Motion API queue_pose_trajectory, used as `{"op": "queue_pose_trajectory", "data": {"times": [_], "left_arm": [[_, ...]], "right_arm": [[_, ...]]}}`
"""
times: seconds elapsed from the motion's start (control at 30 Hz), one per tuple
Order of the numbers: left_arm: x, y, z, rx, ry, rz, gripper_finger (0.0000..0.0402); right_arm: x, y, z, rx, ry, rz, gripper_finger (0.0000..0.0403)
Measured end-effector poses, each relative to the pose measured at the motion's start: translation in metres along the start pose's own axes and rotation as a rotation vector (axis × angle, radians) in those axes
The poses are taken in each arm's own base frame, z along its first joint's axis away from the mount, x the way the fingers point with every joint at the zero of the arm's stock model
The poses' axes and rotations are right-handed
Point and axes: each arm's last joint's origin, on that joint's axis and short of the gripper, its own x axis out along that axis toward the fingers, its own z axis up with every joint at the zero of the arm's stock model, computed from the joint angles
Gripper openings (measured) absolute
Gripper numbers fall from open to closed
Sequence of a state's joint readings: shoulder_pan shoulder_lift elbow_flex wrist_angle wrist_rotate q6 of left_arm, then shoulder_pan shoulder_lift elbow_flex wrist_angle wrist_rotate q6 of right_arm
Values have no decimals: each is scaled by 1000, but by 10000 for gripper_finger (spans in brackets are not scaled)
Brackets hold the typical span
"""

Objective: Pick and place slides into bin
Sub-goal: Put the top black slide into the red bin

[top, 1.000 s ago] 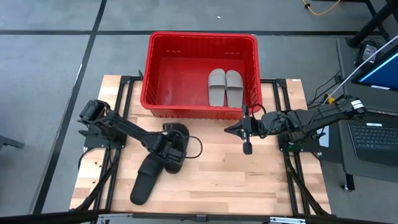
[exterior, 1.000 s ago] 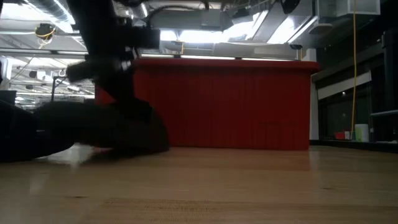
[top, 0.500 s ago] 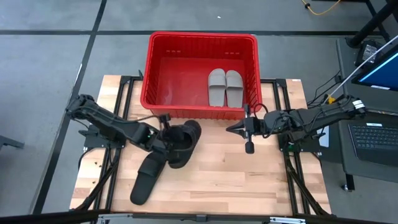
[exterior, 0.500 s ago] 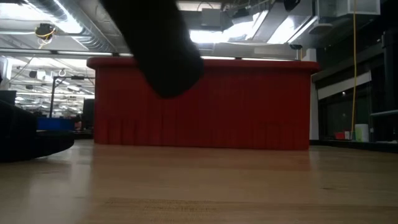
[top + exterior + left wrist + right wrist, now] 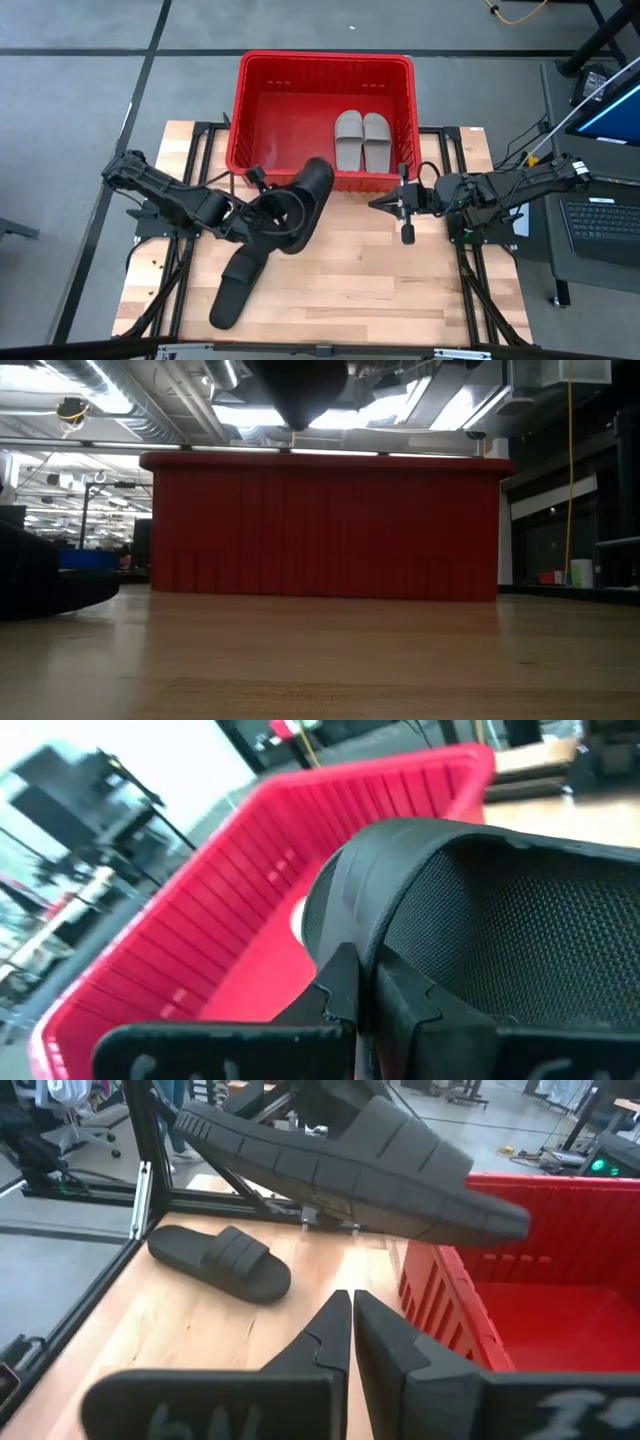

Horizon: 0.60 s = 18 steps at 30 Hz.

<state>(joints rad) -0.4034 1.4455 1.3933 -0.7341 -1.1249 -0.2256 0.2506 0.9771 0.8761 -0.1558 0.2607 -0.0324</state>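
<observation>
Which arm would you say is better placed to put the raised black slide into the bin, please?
The left. Its gripper already holds the black slide lifted, toe over the bin's front rim. The right gripper waits beside the bin, fingers together and empty.

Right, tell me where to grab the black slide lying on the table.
Grip the black slide across its wide strap, coming straight down from above. It lies flat, sole down, so the raised strap is the only part fingers can close around. The left gripper already holds the other black slide; the right gripper waits near the bin.
</observation>
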Motion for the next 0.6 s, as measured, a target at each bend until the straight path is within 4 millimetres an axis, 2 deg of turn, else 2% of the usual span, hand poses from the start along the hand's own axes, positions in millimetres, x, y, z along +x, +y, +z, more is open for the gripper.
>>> {"op": "queue_pose_trajectory", "data": {"times": [0.2,0.47,0.6], "left_arm": [[7,5,4,-6,-26,129,7],[28,18,5,-6,17,177,6],[40,27,4,71,51,225,6]], "right_arm": [[0,0,0,28,-2,0,20],[0,0,0,3,-2,0,20],[0,0,0,-37,-1,0,20]]}}
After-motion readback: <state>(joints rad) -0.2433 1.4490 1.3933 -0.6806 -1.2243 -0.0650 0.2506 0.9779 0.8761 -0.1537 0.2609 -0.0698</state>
